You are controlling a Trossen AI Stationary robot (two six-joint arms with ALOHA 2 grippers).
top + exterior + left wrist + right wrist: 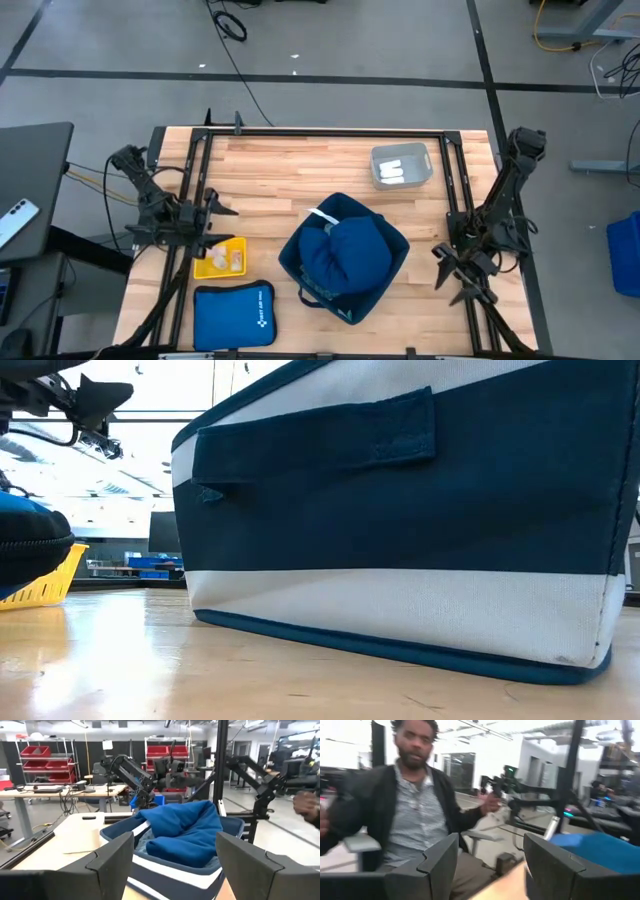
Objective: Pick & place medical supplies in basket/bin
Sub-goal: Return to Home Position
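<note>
A navy-and-white fabric basket (345, 290) stands at the table's middle, and the large dark-blue cloth (345, 250) is heaped in it, bulging above the rim (182, 827). White rolls lie in a yellow tray (221, 258) and in a clear bin (402, 166). The teal cloth and the vials cannot be made out. My left gripper (220, 226) hovers open at the left edge above the yellow tray, pointing at the basket (175, 862). My right gripper (447, 270) hangs open at the right edge, right of the basket (490, 865). Neither touches anything.
A flat bright-blue zip pouch (233, 315) lies near the front edge, left of the basket. Black frame rails (455, 200) run along both table sides. A person (415, 805) sits beyond the table's front edge. Bare wood lies between the basket and the far edge.
</note>
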